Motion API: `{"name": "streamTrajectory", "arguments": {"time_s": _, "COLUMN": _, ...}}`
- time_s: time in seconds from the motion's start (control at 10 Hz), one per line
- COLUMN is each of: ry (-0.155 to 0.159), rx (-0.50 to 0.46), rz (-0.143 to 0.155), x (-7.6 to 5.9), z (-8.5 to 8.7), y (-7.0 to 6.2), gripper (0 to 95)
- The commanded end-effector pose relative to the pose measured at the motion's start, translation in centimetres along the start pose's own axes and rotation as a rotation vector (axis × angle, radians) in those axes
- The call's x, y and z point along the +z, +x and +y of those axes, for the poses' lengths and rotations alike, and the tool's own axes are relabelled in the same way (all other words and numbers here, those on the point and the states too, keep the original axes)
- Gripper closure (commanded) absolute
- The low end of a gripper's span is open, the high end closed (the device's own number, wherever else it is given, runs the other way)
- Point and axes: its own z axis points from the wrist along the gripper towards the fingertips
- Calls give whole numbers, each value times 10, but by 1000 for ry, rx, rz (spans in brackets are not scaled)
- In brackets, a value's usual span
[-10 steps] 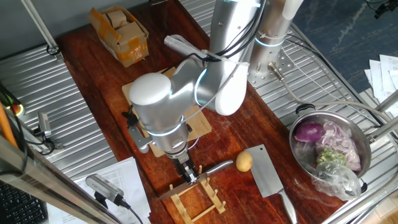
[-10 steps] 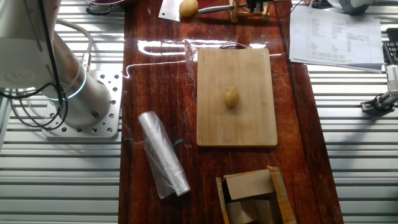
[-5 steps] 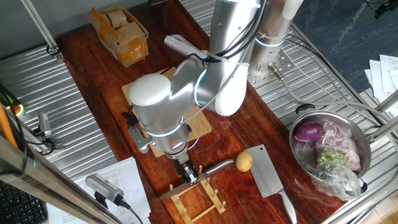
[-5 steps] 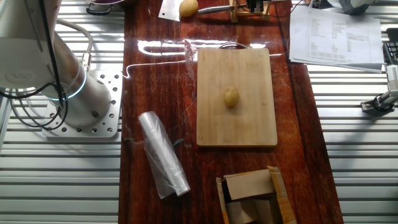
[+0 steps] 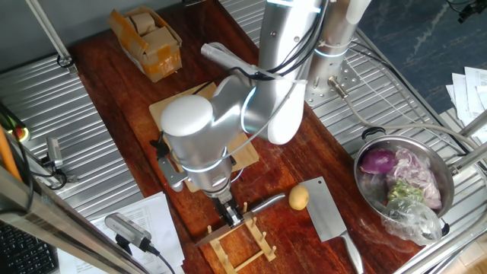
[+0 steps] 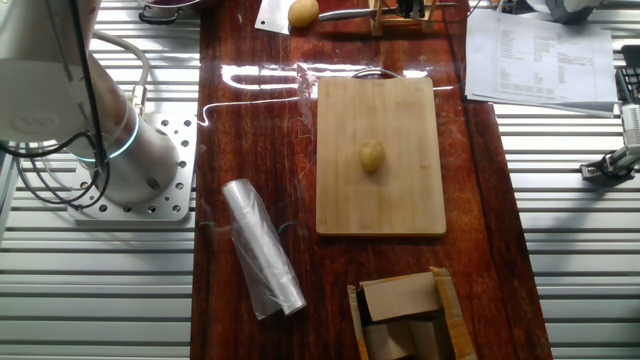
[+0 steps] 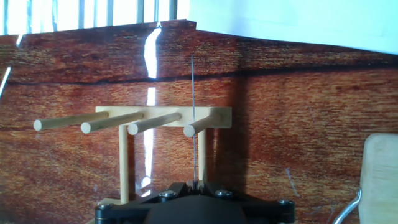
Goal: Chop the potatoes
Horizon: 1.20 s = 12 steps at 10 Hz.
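One yellow-tan potato (image 6: 372, 155) lies whole in the middle of the wooden cutting board (image 6: 380, 205). A second whole potato (image 5: 298, 198) lies on the table beside a cleaver (image 5: 327, 215); it also shows in the other fixed view (image 6: 303, 12). My gripper (image 5: 230, 217) is down at the wooden peg rack (image 5: 242, 245), shut on a thin knife (image 5: 262, 204) that rests in the rack. In the hand view the knife blade (image 7: 194, 112) stands edge-on, running from between the jaws of my gripper (image 7: 194, 183) up past the rack's pegs (image 7: 161, 118). My arm hides most of the board in one fixed view.
A steel bowl (image 5: 449, 179) with a purple onion (image 5: 378, 161) and scraps stands at the right. A cardboard box (image 5: 146, 42) sits at the table's far end. A roll of clear plastic (image 6: 262, 248) lies beside the board. Papers (image 6: 540, 55) lie near the rack.
My arm's elbow has shifted very slightly to the right. The gripper stays at the rack on the knife. Potatoes, cleaver and board have not moved.
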Motion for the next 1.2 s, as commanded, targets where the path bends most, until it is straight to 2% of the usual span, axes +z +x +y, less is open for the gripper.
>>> {"name": "streamTrajectory", "arguments": {"time_s": 0.1, "ry": 6, "rx": -9, "rz": -8, "x": 1, "z": -1, "y": 0, "gripper": 760}}
{"name": "streamTrajectory", "arguments": {"time_s": 0.7, "ry": 28, "rx": -22, "rz": -9, "x": 3, "z": 0, "y": 0, "gripper": 760}}
{"name": "streamTrajectory", "arguments": {"time_s": 1.1, "ry": 30, "rx": -15, "rz": -22, "x": 7, "z": 1, "y": 8, "gripper": 760}}
{"name": "streamTrajectory", "arguments": {"time_s": 1.2, "ry": 32, "rx": -14, "rz": -21, "x": 7, "z": 1, "y": 8, "gripper": 950}}
